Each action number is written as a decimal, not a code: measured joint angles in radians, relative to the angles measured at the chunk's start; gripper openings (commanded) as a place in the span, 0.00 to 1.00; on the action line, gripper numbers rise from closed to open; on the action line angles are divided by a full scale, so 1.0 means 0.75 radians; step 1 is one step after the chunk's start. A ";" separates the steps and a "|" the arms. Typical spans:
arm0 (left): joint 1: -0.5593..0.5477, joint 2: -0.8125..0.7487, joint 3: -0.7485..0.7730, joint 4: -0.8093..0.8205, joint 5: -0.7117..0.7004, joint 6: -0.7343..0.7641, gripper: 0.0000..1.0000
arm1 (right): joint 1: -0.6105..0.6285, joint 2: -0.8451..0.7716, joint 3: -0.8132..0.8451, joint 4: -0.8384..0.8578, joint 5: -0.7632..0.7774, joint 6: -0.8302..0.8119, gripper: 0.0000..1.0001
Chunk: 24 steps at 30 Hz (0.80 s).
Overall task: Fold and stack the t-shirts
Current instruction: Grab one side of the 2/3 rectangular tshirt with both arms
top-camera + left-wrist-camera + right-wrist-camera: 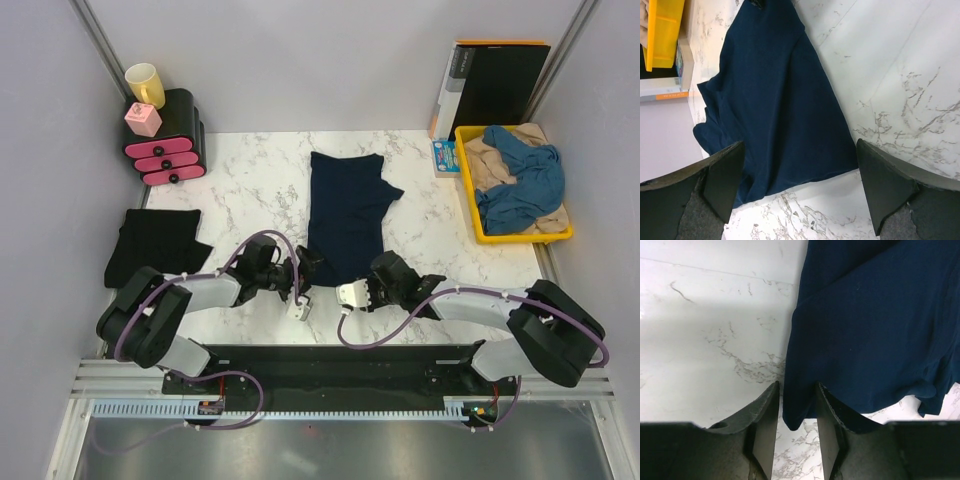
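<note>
Right claw point(797, 387) half-open, navy t-shirt point(865, 330) corner between fingers; left claw point(799, 146) wide open, empty, over hem.

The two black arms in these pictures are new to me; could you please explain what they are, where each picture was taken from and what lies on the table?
They are two robot arms bolted at the near edge of the table, each with a two-finger gripper. The wide picture comes from a camera above and behind them; the other two from cameras on the wrists. A navy shirt lies in the middle, a black shirt at the left, and a blue shirt and a beige shirt in a yellow tray. The left gripper is open over the navy shirt's near edge. The right gripper straddles its near corner; whether it pinches the cloth I cannot tell.
</note>
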 measured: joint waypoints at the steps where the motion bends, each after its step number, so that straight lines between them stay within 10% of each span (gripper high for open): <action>1: 0.000 0.008 0.006 0.002 0.000 0.001 0.93 | 0.000 0.008 0.000 0.006 0.004 -0.005 0.40; 12: 0.000 0.040 0.031 0.005 -0.009 0.006 0.90 | -0.007 0.015 -0.009 0.028 0.014 -0.010 0.37; 16: 0.000 0.040 0.057 -0.079 -0.018 0.025 0.70 | -0.008 0.008 -0.013 0.025 0.014 -0.008 0.33; 18: 0.000 0.040 0.077 -0.155 -0.037 0.036 0.39 | -0.008 0.007 -0.014 0.018 0.014 -0.006 0.29; 24: -0.001 0.096 0.152 -0.331 -0.081 0.071 0.32 | -0.008 0.001 -0.027 0.011 0.012 -0.010 0.18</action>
